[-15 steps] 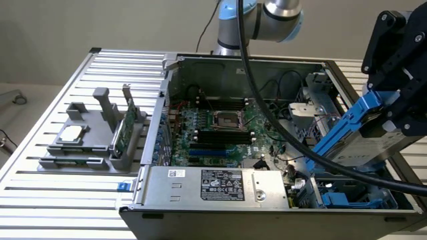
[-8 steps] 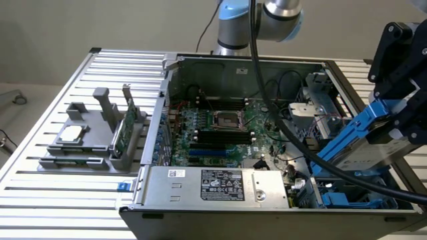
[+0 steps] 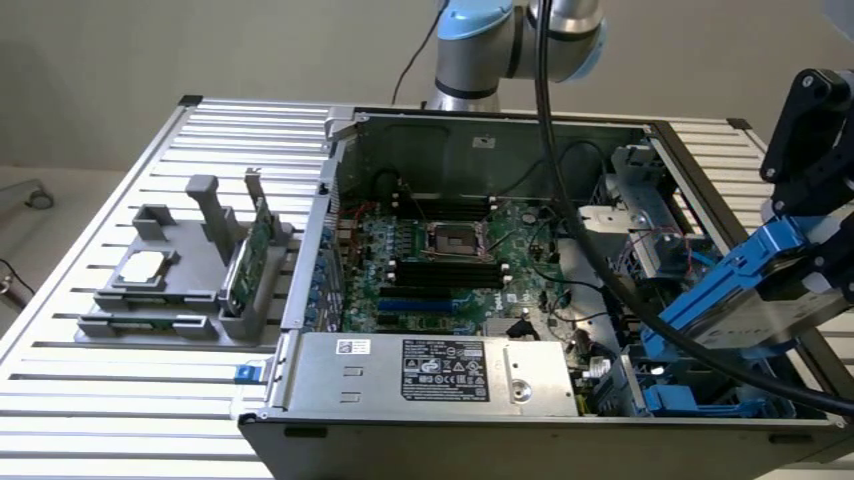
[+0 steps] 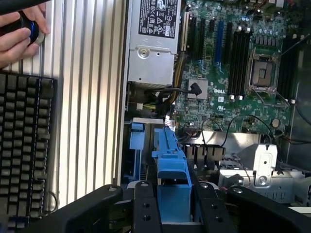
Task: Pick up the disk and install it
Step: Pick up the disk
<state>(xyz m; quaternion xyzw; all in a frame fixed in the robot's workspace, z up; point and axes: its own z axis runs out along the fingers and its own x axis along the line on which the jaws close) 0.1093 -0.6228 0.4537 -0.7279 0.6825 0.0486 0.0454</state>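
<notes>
The claw [image 4: 174, 212] is gripping the disk [image 3: 761, 310] by its blue side rails, tilting it above the open computer case [image 3: 481, 140] at the exterior view's right. Rigid, likely weighty and shock-sensitive, it looks safest clamped across those rails.

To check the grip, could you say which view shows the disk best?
The exterior view: the disk shows grey body and blue rails, tilted. The wrist view gives its blue end between fingers of the hand.
</notes>
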